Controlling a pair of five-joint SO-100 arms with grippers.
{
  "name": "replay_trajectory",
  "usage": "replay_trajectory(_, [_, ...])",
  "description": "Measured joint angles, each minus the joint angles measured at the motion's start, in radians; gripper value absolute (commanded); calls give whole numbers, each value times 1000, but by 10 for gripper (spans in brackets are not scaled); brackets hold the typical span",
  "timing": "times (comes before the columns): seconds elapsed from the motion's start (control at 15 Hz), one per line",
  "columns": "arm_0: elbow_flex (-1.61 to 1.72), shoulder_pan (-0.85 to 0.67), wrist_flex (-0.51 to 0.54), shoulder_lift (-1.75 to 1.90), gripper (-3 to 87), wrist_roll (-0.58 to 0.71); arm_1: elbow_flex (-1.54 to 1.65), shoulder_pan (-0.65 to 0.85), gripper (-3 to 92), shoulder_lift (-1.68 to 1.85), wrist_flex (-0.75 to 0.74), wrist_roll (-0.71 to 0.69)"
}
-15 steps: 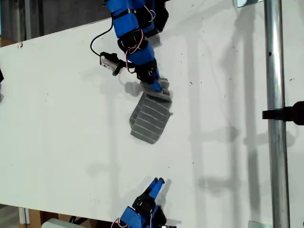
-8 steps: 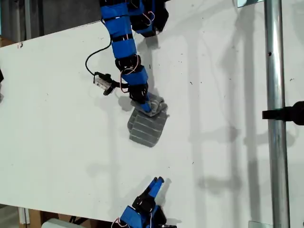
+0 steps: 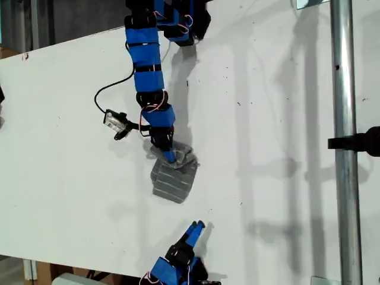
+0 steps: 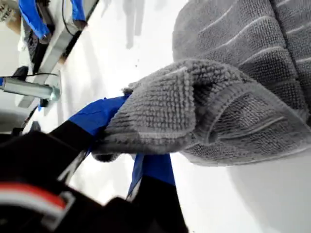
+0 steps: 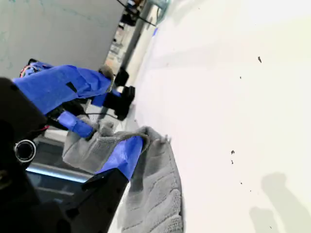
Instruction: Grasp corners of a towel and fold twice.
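The towel (image 3: 174,180) is a dark grey cloth with thin white stripes, lying bunched and folded over near the middle of the white table (image 3: 71,148). My first gripper (image 3: 169,155) reaches down from the exterior view's top and is shut on a raised edge of the towel (image 4: 194,111). The cloth drapes over its blue fingers (image 4: 97,116). I cannot tell whether a corner is in the jaws. My second gripper (image 3: 196,227) rests at the exterior view's bottom edge, apart from the towel (image 5: 155,194), with its fingers partly open and nothing in them.
A vertical metal pole (image 3: 344,142) with a black clamp (image 3: 359,142) stands at the exterior view's right. The first arm's small camera and its black cable (image 3: 116,122) hang beside the arm. The white table runs wide to the exterior view's left and right of the towel.
My first gripper has moved down and toward the exterior view's left, dragging the towel's held edge along. The towel has slid that way and looks more compact. The second arm is unmoved.
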Motion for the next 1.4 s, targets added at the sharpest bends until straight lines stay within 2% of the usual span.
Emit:
replay_trajectory(0.33, [0,0,0,0,210,6,-193,12,-2,-58,72,-60])
replay_trajectory(0.4, [0,0,0,0,210,6,-233,23,105,-101,75,-63])
replay_trajectory(0.47, [0,0,0,0,210,6,-276,32,336,-160,84,-67])
replay_trajectory(0.6, [0,0,0,0,207,6,-302,41,211,-193,64,-138])
replay_trajectory(0.8, [0,0,0,0,206,6,-365,84,211,-186,32,-249])
replay_trajectory(1.07, [0,0,0,0,186,6,-354,160,211,-69,35,-284])
replay_trajectory(1.13, [6,0,-5,0,167,6,-318,169,211,9,77,-284])
replay_trajectory(1.2, [18,-9,-18,0,154,6,-264,164,36,77,161,-281])
replay_trajectory(1.33, [84,-43,-60,0,100,-5,-144,107,-2,186,385,-224])
replay_trajectory(1.4, [127,-66,-78,0,103,-32,-87,64,-2,216,531,-166])
